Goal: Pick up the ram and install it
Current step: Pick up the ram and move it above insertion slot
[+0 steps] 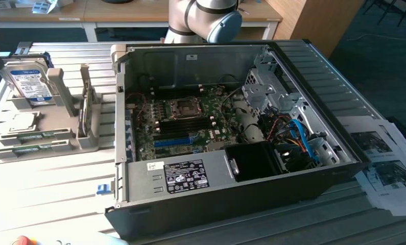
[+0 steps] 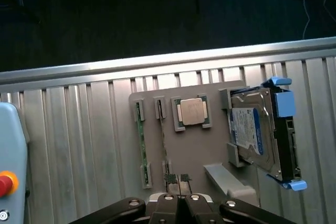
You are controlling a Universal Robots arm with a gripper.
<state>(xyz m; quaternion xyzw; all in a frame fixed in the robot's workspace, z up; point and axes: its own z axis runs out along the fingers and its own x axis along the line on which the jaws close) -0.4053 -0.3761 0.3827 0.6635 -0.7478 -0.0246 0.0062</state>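
The ram (image 2: 140, 142) is a narrow green stick standing on edge in a slot of the grey parts holder (image 2: 207, 148). A second thin stick (image 2: 163, 140) stands in the slot beside it. In the exterior view both sticks (image 1: 33, 137) lie at the holder's near end, at the exterior view's left. My gripper (image 2: 178, 178) hovers above the holder, over one end of the second slot. Its fingertips are pressed together and hold nothing. The open computer case (image 1: 210, 168) shows its motherboard (image 1: 182, 122) with dark memory slots.
The holder also carries a square silver processor (image 2: 191, 112) and a hard drive (image 2: 254, 135) in a blue bracket. A pale box with a red button (image 2: 4, 183) sits on the slatted metal table (image 2: 79, 129). Papers (image 1: 386, 163) lie at the exterior view's right.
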